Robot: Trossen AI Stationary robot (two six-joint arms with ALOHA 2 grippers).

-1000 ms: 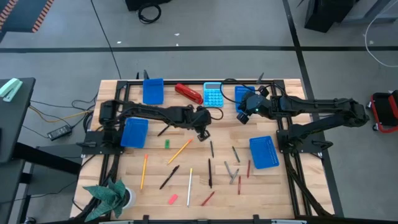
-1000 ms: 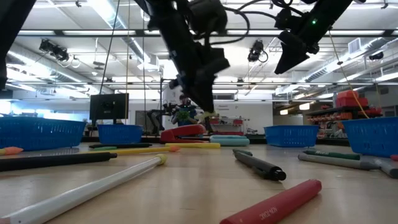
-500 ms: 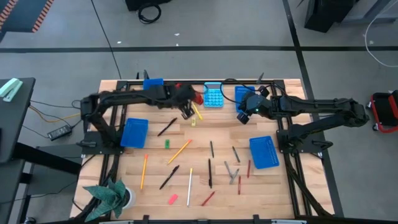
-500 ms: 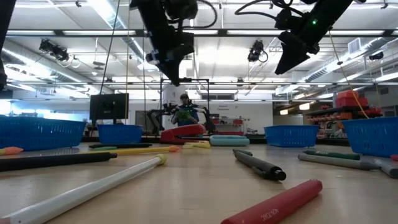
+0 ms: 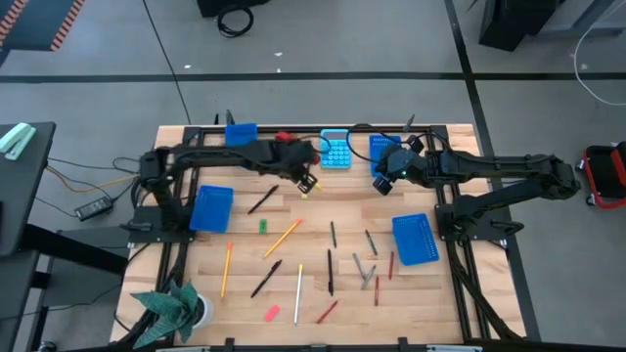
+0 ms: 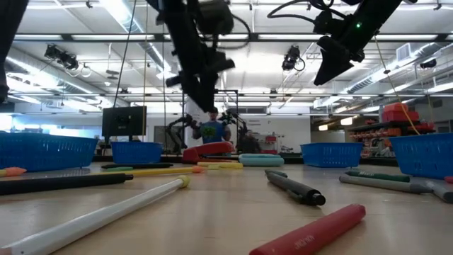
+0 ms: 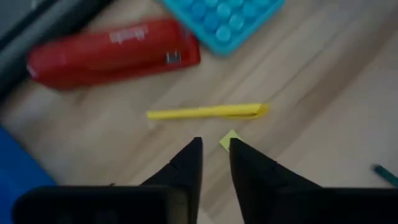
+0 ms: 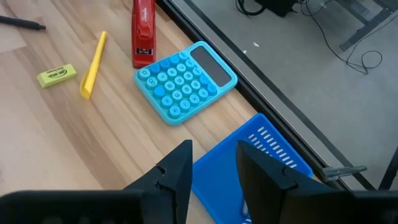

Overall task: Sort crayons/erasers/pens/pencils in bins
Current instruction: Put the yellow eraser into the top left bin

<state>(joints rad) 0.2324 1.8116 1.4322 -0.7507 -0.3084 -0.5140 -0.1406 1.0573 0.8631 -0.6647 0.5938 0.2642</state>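
Observation:
My left gripper (image 5: 309, 184) hovers near the table's far edge, narrowly open and empty. In its wrist view its fingertips (image 7: 214, 148) stand just short of the yellow eraser (image 7: 229, 139), which lies flat on the wood. A yellow pen (image 7: 205, 112) lies just beyond the eraser. My right gripper (image 5: 380, 184) hangs open and empty beside the far right blue bin (image 5: 383, 147), high above the table (image 6: 322, 74). The other bins stand at the far left (image 5: 241, 143), the left (image 5: 211, 207) and the right (image 5: 414, 240).
A red stapler (image 7: 112, 53) and a light-blue calculator (image 5: 335, 153) lie by the far edge. Pens, pencils and crayons lie scattered over the middle, with a green eraser (image 5: 262, 226) and a pink eraser (image 5: 273, 313). A plant (image 5: 176, 303) stands at the near left corner.
My left gripper has risen and swung from the table's middle toward the far left. It has then come back a little to the right and down, over the yellow eraser and pen. My right arm has kept still.

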